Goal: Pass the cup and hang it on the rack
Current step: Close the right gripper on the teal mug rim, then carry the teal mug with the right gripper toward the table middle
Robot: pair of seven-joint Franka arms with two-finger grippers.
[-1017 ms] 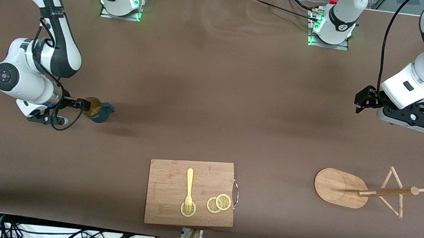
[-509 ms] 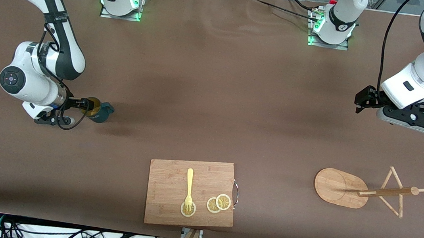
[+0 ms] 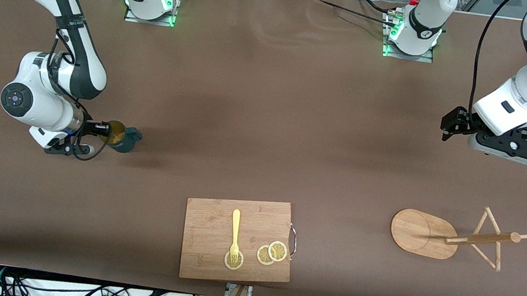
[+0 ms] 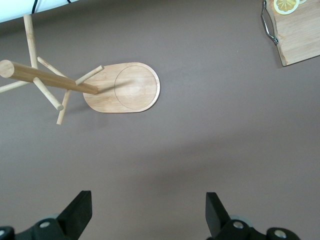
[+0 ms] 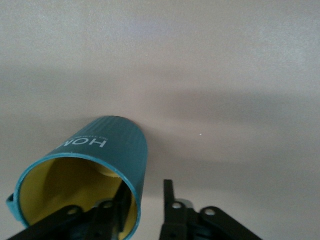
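Right gripper [image 3: 105, 131] is down at the cup [image 3: 121, 138] near the right arm's end of the table, with 1 finger inside the mouth and the other outside the wall. In the right wrist view a gap shows between the outer finger [image 5: 172, 210] and the cup's rim, so the fingers straddle the wall, but I can't tell if they're actually squeezing it.

Going big to small: the table [image 3: 267, 118] is covered in brown. The cutting board [image 3: 238, 239] sits at the edge nearest the front camera, carrying a yellow fork [image 3: 235, 234] and 3 lemon slices [image 3: 272, 253], with the fork's tines on 1 of them. The rack [image 3: 452, 236] stands on its oval base toward the left arm's end of the table.

Left gripper [image 3: 449, 124] hangs over bare table with its fingers spread wide and nothing in them, waiting.

The cup is dark teal and ribbed, yellow inside and empty. Only the right wrist view catches white lettering on its wall; I can read "HOM", with tiny print I can't make out. The left wrist view shows the rack's base and pegs plus 1 corner of the board with its metal handle [image 4: 269, 25].
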